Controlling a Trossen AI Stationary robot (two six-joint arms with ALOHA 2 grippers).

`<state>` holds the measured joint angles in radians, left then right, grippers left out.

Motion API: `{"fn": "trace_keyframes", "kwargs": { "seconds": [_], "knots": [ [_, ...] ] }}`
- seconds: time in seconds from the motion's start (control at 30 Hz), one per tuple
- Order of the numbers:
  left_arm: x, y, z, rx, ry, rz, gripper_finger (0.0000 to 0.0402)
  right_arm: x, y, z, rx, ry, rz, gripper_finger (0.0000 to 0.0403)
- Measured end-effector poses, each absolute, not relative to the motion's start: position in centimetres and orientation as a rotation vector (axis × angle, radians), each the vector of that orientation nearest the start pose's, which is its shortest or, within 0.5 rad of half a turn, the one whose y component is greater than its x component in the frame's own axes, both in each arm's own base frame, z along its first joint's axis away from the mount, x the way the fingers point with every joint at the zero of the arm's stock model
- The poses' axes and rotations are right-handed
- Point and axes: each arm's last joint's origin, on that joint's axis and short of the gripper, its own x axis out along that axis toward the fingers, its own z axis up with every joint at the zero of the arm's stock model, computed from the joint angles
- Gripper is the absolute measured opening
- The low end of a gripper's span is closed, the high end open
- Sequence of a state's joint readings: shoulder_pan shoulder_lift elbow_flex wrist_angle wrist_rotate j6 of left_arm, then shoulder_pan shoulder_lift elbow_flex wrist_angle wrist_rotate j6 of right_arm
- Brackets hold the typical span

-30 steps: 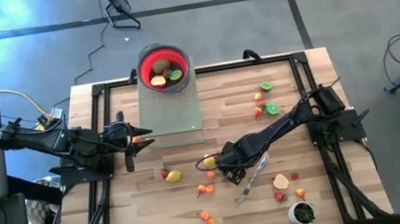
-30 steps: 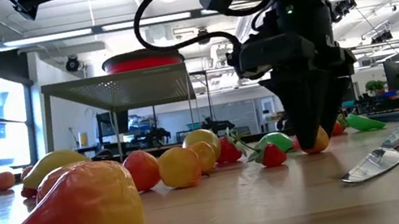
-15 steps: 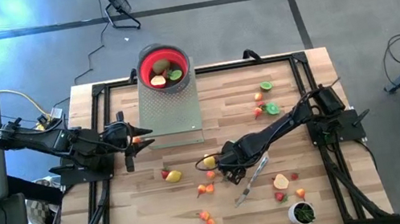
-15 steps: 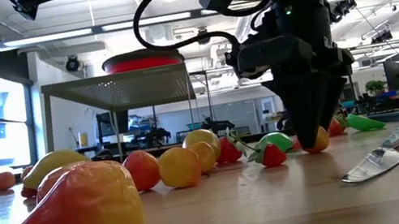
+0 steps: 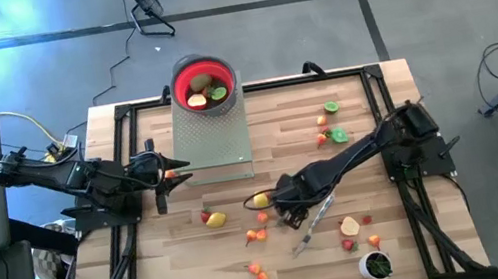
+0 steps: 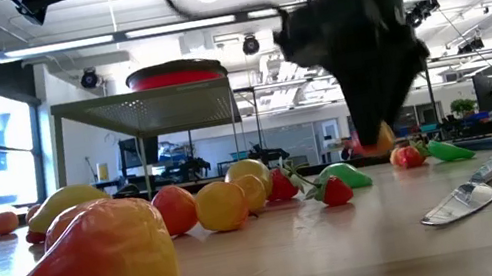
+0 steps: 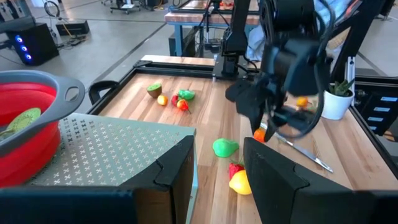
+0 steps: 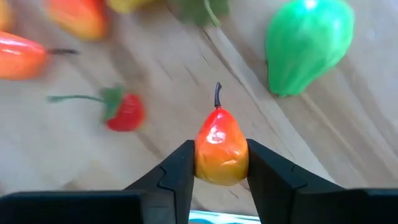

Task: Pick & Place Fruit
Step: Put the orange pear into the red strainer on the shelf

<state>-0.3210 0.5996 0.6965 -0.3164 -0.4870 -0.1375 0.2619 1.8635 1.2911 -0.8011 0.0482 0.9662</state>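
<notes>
My right gripper (image 5: 282, 211) hangs over the middle of the table, shut on a small red-orange pear (image 8: 221, 148) that also shows in the low view (image 6: 372, 141). More fruit lies loose on the boards: a green piece (image 8: 308, 43), a strawberry (image 8: 124, 112), a yellow piece (image 5: 259, 200) and orange ones (image 5: 253, 237). The red bowl (image 5: 204, 84) stands on a raised grey perforated platform (image 5: 211, 138) at the far side, with fruit inside. My left gripper (image 7: 217, 171) waits open beside the platform's left edge, nothing between its fingers. My right gripper pinches the pear's wide lower body (image 8: 219, 163) between its two fingers, one on each side. The fingers come steeply from above, and the pear sits at their free ends (image 6: 378, 125). The pear is lifted clear of the table, its stem (image 8: 217, 94) pointing away from the wrist.
A silver knife (image 5: 314, 223) lies just right of my right gripper. A white cup with green contents (image 5: 375, 264) stands at the near right. Green and red pieces (image 5: 332, 121) lie at the far right. A black frame (image 5: 221, 93) runs round the table.
My right gripper has closed on the pear, which lay on the table between its fingers, and has then gone up. The pear now hangs clear of the boards. The other fruit has stayed where it was.
</notes>
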Motion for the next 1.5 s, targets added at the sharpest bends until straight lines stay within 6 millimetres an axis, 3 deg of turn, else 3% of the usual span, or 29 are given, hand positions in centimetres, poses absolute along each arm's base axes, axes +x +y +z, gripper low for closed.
{"fn": "trace_keyframes", "kwargs": {
  "seconds": [0.37, 0.73, 1.2, 1.5],
  "knots": [
    [13.0, -2.9, 32.1, -0.077, 0.134, 0.176, 0.0135, 32.7, 7.9, 25.6, 0.593, 0.999, -0.348, 0.0127],
    [13.5, -2.9, 33.3, -0.096, 0.014, 0.239, 0.0135, 32.2, 4.4, 32.6, 0.416, 0.548, -0.262, 0.0122],
    [13.5, -2.6, 33.4, -0.100, -0.004, 0.358, 0.0136, 33.2, -0.8, 35.0, 0.190, 0.343, -0.209, 0.0121],
    [13.6, -2.6, 34.5, -0.094, -0.106, 0.328, 0.0136, 33.5, -1.7, 36.1, 0.133, 0.240, -0.084, 0.0120]
  ]
}}
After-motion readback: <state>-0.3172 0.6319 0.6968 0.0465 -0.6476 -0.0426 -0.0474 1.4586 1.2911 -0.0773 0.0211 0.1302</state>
